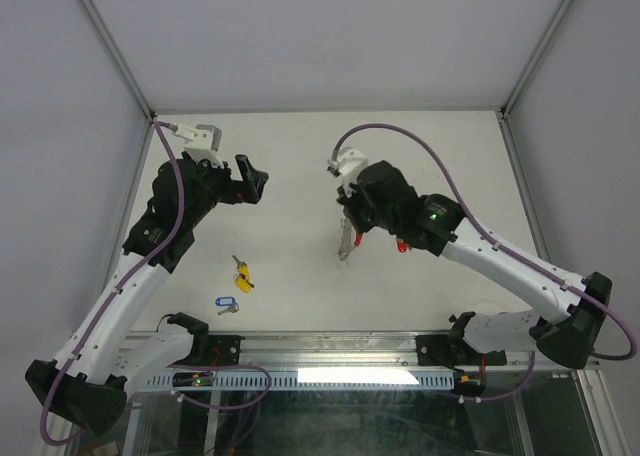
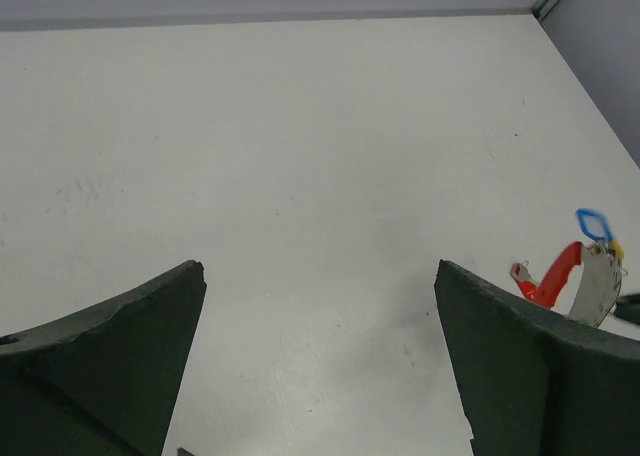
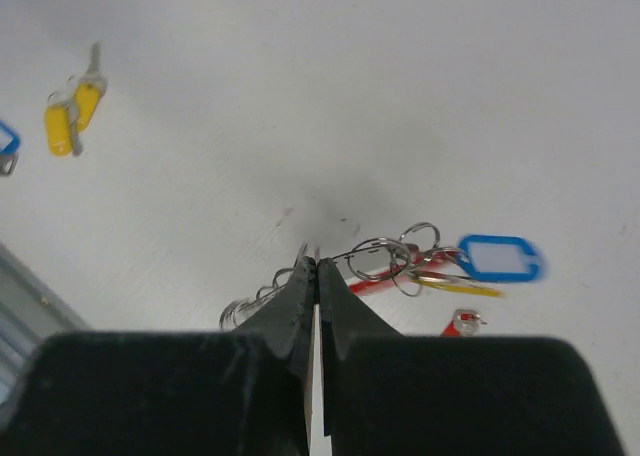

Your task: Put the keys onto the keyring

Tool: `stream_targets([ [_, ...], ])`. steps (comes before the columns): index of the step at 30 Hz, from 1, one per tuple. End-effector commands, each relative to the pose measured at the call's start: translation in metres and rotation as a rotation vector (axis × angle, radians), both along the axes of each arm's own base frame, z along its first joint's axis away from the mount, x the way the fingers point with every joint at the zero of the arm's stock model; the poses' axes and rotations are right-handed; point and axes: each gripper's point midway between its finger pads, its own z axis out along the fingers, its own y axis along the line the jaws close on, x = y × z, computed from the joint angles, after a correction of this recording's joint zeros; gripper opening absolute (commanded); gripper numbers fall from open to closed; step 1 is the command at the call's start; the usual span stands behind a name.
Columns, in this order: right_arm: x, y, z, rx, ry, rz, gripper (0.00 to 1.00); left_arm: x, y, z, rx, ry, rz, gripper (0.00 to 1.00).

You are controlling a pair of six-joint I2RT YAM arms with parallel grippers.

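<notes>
While the right fingers [image 3: 295, 306] are pinched shut on one of the keyring's [image 3: 372, 274] silver rings, the left fingers [image 2: 110, 346] are spread wide with nothing between them, hovering over a bare bit of the white surface [image 1: 420, 156]. The keyring dangles from the right fingers around the middle of the surface. Its red band sits just past the fingertips, with a blue tag [image 3: 497, 257] and a yellow one hanging on the rings, kinda blurry tbh. Can't tell if the bottom touches the surface. Two loose ones lie well apart from it, over toward the left arm's side: the yellow-tagged keys [image 1: 242, 276] and, just nearer the front edge, the blue-tagged key [image 1: 226, 304].
</notes>
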Motion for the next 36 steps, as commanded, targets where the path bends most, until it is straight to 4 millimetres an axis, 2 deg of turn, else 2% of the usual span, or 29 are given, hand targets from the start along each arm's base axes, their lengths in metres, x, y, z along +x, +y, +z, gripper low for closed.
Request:
stream_targets([
  [1,-0.016,0.025,-0.006,-0.073,-0.069,0.054,0.00,-0.004,-0.015,0.010,-0.044,-0.025,-0.060,0.96],
  [2,-0.011,0.020,-0.005,-0.036,-0.074,0.031,0.00,-0.005,-0.016,0.008,-0.044,-0.021,-0.064,0.96],
  [3,-0.014,0.024,0.004,0.024,-0.067,0.051,0.00,-0.005,-0.017,0.007,-0.044,-0.021,-0.067,0.96],
  [5,-0.031,0.042,0.014,0.093,-0.040,0.149,0.00,-0.005,-0.019,0.001,-0.047,-0.009,-0.069,0.96],
  [6,-0.036,0.043,0.011,0.072,-0.034,0.171,0.00,-0.004,-0.022,-0.001,-0.049,0.000,-0.078,0.96],
  [8,-0.020,0.018,0.003,0.004,-0.073,0.046,0.00,-0.007,-0.032,0.001,-0.050,0.003,-0.108,0.95],
  [9,-0.016,0.011,0.005,0.026,-0.076,0.023,0.00,-0.008,-0.036,0.002,-0.047,-0.004,-0.113,0.95],
  [13,-0.034,0.026,0.029,0.179,-0.071,0.146,0.00,-0.017,-0.062,-0.004,-0.009,-0.018,-0.143,0.98],
  [15,-0.033,0.023,0.029,0.172,-0.066,0.128,0.00,-0.019,-0.075,-0.009,0.007,-0.009,-0.167,0.97],
  [18,-0.043,0.027,0.031,0.163,-0.066,0.213,0.00,-0.022,-0.085,-0.014,0.013,-0.013,-0.198,0.96],
  [22,-0.040,0.026,0.045,0.197,-0.140,0.220,0.00,-0.034,-0.095,-0.006,-0.011,-0.076,-0.293,0.96],
  [25,-0.040,0.024,0.049,0.210,-0.194,0.241,0.00,-0.048,-0.105,0.008,-0.050,-0.141,-0.386,0.96],
  [31,-0.053,0.027,0.061,0.256,-0.245,0.339,0.00,-0.074,-0.115,0.030,-0.051,-0.296,-0.550,0.79],
  [36,-0.061,0.027,0.062,0.268,-0.244,0.400,0.00,-0.085,-0.119,0.031,0.018,-0.355,-0.643,0.77],
])
